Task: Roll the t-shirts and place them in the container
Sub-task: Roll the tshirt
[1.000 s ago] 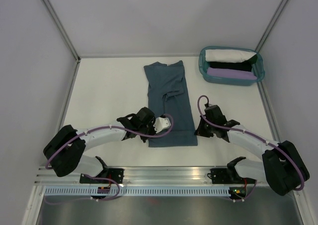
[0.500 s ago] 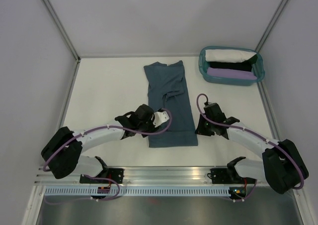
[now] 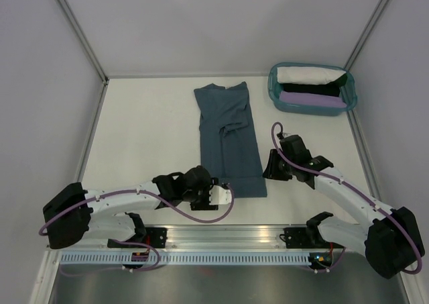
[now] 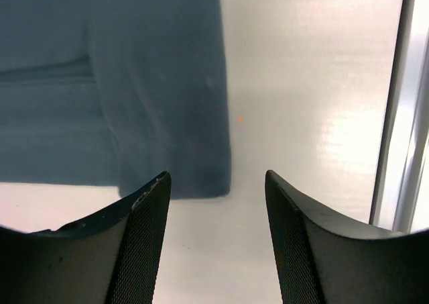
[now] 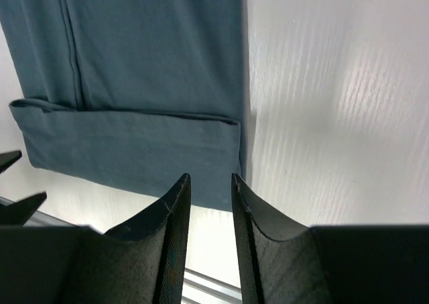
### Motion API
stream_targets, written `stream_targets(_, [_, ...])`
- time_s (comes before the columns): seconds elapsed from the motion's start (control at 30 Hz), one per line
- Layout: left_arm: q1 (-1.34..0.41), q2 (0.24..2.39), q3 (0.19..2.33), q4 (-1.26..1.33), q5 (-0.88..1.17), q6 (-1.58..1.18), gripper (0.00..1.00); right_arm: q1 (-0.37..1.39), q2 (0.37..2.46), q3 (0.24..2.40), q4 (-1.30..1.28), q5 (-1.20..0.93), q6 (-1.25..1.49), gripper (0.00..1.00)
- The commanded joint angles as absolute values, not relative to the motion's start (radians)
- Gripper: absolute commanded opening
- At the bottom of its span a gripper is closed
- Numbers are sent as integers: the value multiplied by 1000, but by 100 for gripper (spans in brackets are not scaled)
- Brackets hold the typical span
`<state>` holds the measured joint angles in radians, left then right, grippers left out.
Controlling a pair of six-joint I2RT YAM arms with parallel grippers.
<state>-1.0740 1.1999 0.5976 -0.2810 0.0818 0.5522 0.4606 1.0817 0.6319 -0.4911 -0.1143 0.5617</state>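
Teal basket (image 3: 310, 109) in the far right corner half-hides white, black, lilac bundles (image 3: 310, 74); slate-blue t-shirt (image 3: 228, 139) lies mid tabletop (image 3: 147, 129), grey walls (image 3: 221, 22) around; left jaws wide, right jaws narrowly parted, both empty

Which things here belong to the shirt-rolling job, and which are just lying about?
Part of the job:
blue shirt, laid out flat
white bundle, black bundle and lilac bundle, all in the basket

Just lying about:
basket, which only holds the bundles
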Motion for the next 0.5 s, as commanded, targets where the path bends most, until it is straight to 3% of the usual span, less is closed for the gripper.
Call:
stream_targets(0.0, [-1071,1207,539,-230,98,704,64,459,1065,597,-506,-159,569,37])
stream_targets(0.37, [-1071,1247,485,-155,130,704,61,459,1023,575,-413,-238,546,37])
stream_targets(0.47, [-1072,1249,466,-134,130,704,50,459,959,583,-362,-238,509,38])
